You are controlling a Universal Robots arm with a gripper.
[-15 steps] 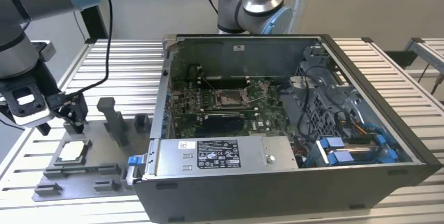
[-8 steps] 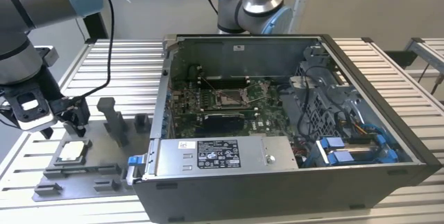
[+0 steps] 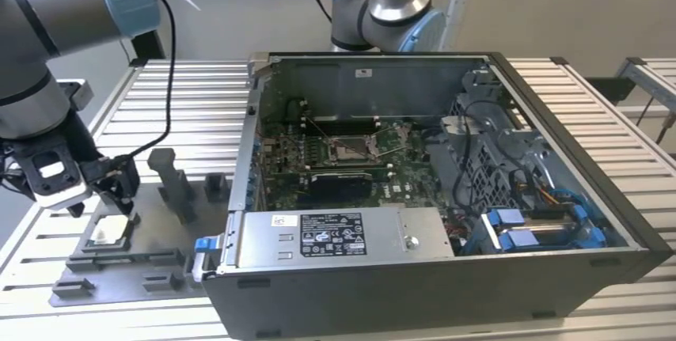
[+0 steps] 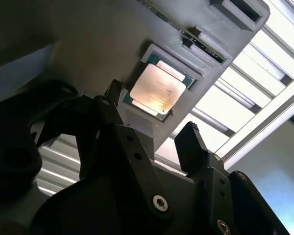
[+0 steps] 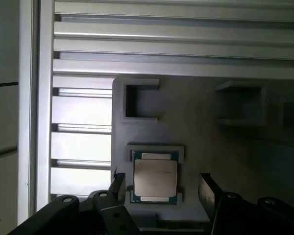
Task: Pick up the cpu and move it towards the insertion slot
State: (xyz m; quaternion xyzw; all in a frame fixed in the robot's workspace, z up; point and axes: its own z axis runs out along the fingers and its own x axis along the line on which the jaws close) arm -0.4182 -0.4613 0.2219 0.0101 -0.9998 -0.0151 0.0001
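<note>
The cpu (image 3: 109, 232) lies flat in a recess of the grey fixture plate (image 3: 158, 250), at the exterior view's left. Its silvery top shows in both wrist views (image 4: 157, 90) (image 5: 155, 177). My gripper (image 3: 103, 208) hangs open just above it, with one black finger (image 5: 118, 187) on one side of the chip and the other finger (image 5: 207, 192) on the opposite side. In the second wrist view the gripper (image 4: 152, 117) holds nothing. The insertion slot (image 3: 349, 147) sits on the green board inside the open computer case, well towards the exterior view's right of the gripper.
The computer case (image 3: 423, 286) lies open on the slatted metal table (image 3: 190, 96). A silver power supply (image 3: 338, 234) stands between fixture and slot. Grey fixture posts (image 3: 174, 183) rise beside the gripper. A second arm (image 3: 381, 9) stands behind the case.
</note>
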